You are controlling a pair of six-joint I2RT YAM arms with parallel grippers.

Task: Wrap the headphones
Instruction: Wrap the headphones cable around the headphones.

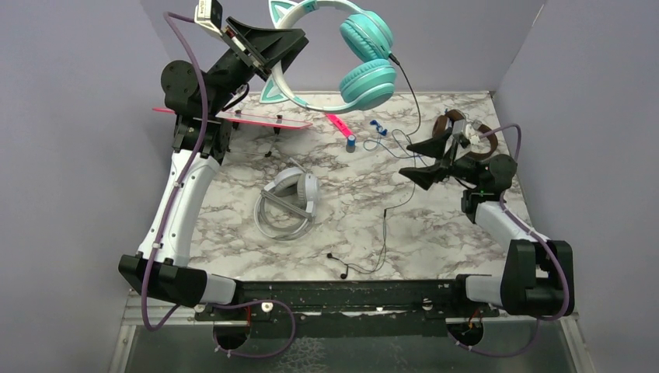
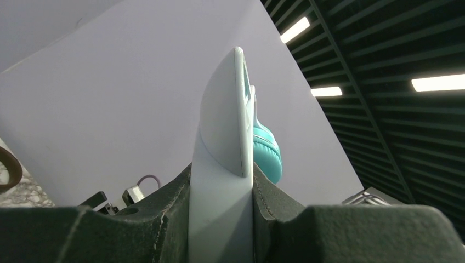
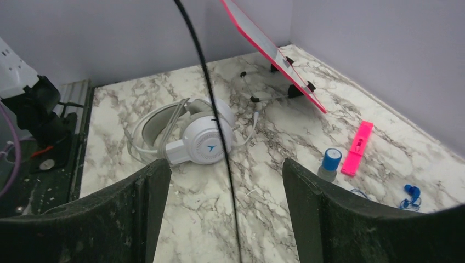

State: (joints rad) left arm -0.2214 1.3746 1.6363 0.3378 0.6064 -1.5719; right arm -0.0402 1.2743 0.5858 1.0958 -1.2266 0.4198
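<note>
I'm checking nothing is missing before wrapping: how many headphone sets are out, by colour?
Teal cat-ear headphones: 1
White-grey headphones: 1
Brown headphones: 1
Total: 3

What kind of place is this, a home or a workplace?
Probably a robot test booth in a lab: lilac walls enclose a marble-patterned table, the left arm and right arm are bolted to a black rail, and a dark slatted ceiling with strip lights hangs overhead.

No text can be read; the white headphones [image 3: 193, 138] bear a blue logo [image 3: 211, 147]
</note>
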